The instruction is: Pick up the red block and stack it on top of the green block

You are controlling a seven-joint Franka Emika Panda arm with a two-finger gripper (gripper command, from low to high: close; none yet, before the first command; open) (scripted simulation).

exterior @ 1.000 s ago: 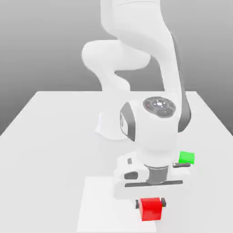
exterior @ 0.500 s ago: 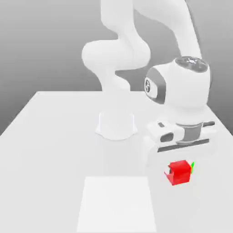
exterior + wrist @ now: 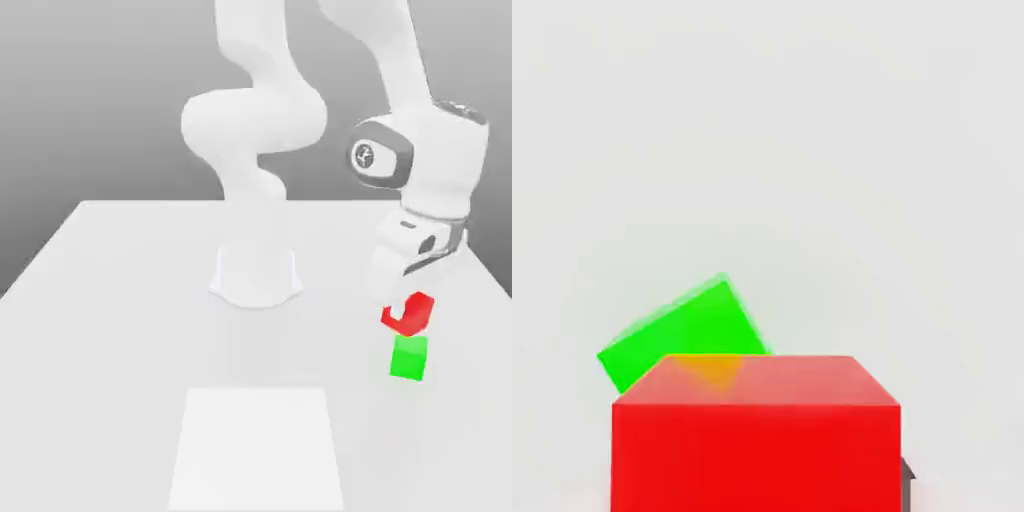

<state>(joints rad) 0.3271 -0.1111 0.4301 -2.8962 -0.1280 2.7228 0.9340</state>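
My gripper (image 3: 409, 308) is shut on the red block (image 3: 410, 314), a small bright red cube held tilted in the air at the exterior view's right. The green block (image 3: 408, 357) rests on the white table (image 3: 120, 300) just below it, with a thin gap between the two. In the hand view the red block (image 3: 756, 440) sits close to the camera and covers part of the green block (image 3: 682, 335) behind it. A dark fingertip (image 3: 908, 472) peeks out beside the red cube.
The arm's round white base (image 3: 255, 275) stands at the middle back of the table. A paler square patch (image 3: 257, 450) lies on the table surface near the front edge. The table's right edge runs well away from the green block.
The gripper has lifted the red block from the front patch and carried it right and back, so it now hangs above the green block. The hand has tilted.
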